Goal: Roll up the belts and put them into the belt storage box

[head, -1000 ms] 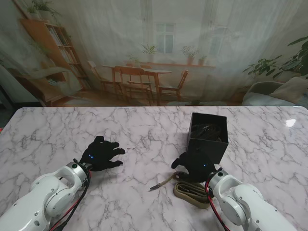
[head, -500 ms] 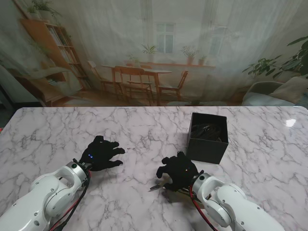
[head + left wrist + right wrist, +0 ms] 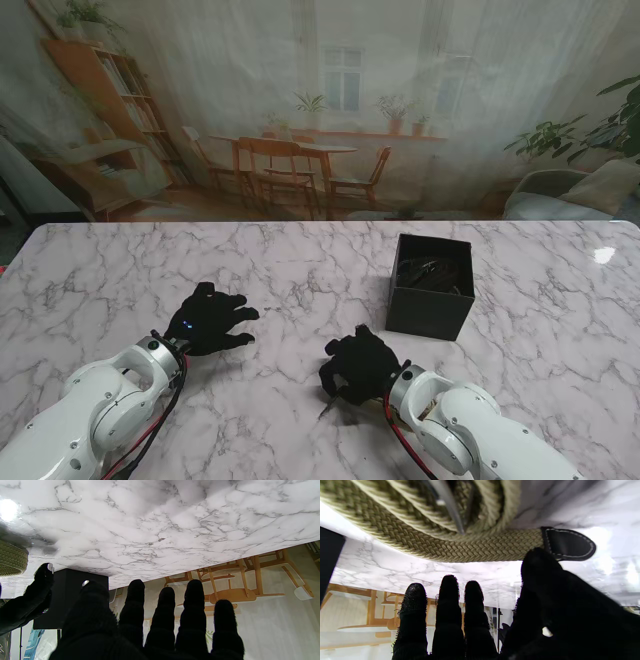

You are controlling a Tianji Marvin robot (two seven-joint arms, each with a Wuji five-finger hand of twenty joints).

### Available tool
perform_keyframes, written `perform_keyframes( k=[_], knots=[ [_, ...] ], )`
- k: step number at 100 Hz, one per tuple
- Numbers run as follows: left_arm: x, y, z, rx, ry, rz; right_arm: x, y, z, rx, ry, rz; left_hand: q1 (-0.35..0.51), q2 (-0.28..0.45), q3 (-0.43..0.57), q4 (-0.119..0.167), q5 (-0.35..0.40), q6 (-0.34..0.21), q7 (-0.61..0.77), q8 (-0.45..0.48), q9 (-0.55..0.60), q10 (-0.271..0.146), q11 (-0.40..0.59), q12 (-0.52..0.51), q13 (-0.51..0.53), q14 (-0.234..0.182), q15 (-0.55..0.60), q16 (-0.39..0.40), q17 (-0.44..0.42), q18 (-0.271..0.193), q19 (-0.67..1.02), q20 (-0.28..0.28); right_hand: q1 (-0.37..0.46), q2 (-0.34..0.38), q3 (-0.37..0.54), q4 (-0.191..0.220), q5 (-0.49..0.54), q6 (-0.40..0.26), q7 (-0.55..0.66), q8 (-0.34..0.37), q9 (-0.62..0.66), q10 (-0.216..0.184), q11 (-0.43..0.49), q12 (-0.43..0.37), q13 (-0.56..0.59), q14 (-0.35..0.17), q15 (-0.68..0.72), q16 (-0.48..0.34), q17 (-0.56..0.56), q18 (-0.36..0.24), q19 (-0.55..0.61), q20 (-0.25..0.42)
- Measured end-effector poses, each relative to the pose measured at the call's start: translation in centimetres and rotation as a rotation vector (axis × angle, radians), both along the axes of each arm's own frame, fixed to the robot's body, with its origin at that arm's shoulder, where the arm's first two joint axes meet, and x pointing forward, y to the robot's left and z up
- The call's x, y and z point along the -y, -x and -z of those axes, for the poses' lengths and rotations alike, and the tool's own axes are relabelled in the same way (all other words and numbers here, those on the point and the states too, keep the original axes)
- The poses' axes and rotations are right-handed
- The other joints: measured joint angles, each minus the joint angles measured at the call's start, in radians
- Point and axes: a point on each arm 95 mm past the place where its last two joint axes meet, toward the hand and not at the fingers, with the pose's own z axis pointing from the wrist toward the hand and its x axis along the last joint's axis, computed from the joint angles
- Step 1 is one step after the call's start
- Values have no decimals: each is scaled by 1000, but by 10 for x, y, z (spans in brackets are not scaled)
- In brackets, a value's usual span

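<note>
The left hand is hovering palm-down above the marble table, on the left side, its black-gloved fingers spread and holding nothing. Toward the middle, nearer to me, the right hand is hovering low over the woven khaki belt — in the stand view only the belt's tip is peeking out from under the hand. The right wrist view is showing the belt lying in loose loops on the table, its black leather end just beside the thumb; the other fingers are lying straight and slightly apart, and whether the thumb is touching the belt I cannot tell. To the right and farther from me, the black belt storage box is standing upright and open — something dark is lying inside it, apart from the hand.
</note>
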Motion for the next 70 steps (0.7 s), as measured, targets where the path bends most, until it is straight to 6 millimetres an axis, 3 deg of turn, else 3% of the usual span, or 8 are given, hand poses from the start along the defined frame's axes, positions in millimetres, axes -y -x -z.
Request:
perform_keyframes(
  k=[25, 42, 58, 70],
  knots=[
    [0, 0, 0, 3, 0, 0, 7, 12, -8, -22, -44, -45, 0, 0, 0, 0, 0, 0, 0, 0, 0, 0, 0, 0, 0, 0, 0, 0, 0, 0, 0, 0, 0, 20, 15, -11, 0, -21, 9, 81, 0, -6, 1, 20, 0, 0, 0, -3, 5, 0, 2, -3],
    [-1, 0, 0, 6, 2, -1, 9, 19, -11, -67, -22, -77, 0, 0, 0, 0, 0, 0, -1, 0, 0, 0, 0, 0, 0, 0, 0, 0, 0, 0, 0, 0, 26, 51, 21, -52, -5, -21, -35, 175, 0, -5, 1, 37, 0, 0, 0, -12, 3, 0, 2, -11],
    [-1, 0, 0, 6, 1, -1, 12, 21, -9, -27, -102, -71, 0, 0, 0, 0, 0, 0, -2, 0, 0, 0, 0, 0, 0, 0, 0, 0, 0, 0, 0, 0, 33, 72, 20, -46, -102, -21, -8, 138, -16, -5, 5, 37, 0, 0, 0, -12, 3, 0, 2, -11],
    [-1, 0, 0, 7, 1, -2, 13, 21, -9, 18, -99, -80, 0, 0, 0, 0, 0, 0, -2, 0, 0, 0, 0, 0, 0, 0, 0, 0, 0, 0, 0, 0, -71, 32, 26, -23, -181, 64, -7, 111, -43, -4, 18, 38, 0, -3, 0, -12, 3, 0, 2, -11]
  ],
)
